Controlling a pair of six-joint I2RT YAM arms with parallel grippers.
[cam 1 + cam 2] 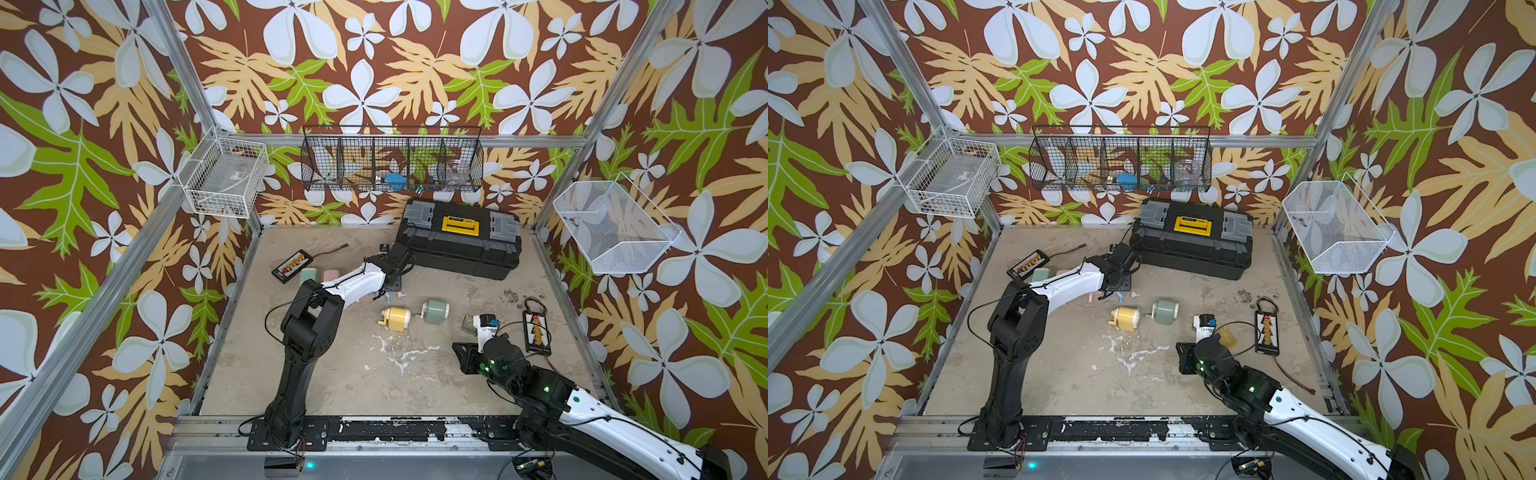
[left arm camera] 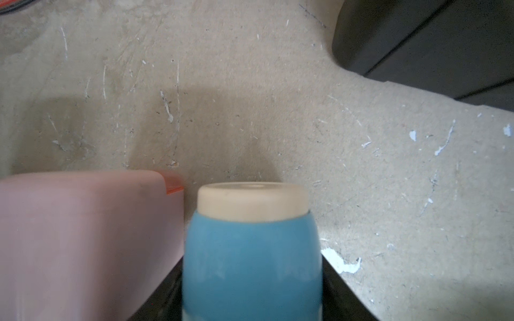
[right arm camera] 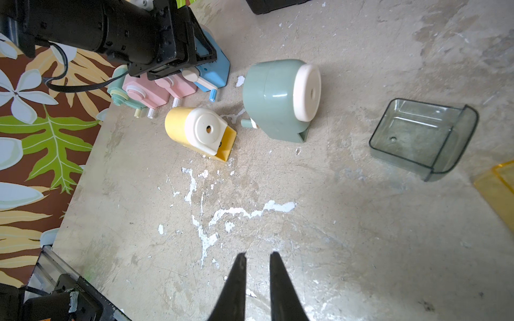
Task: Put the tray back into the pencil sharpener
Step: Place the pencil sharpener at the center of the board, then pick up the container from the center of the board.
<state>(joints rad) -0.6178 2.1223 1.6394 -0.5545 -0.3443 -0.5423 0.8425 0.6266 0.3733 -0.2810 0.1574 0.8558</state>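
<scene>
A clear grey-green tray (image 3: 422,139) lies open side up on the floor, and a yellow tray (image 3: 498,189) shows at the frame edge beside it. A yellow pencil sharpener (image 1: 395,318) and a green one (image 1: 434,311) lie on their sides mid-floor. My right gripper (image 3: 257,254) hovers above bare floor, its tips a narrow gap apart with nothing between them. Both trays sit close to its wrist (image 1: 487,328). My left gripper (image 2: 251,289) is shut on a blue sharpener (image 2: 250,244), which stands next to a pink sharpener (image 2: 83,236).
A black toolbox (image 1: 459,239) stands at the back. Charger boards lie at the left (image 1: 292,266) and right (image 1: 537,332). More pink and mint sharpeners (image 3: 144,94) cluster by the left arm. Wire baskets (image 1: 392,160) hang on the walls. White paint marks (image 3: 211,219) streak the floor.
</scene>
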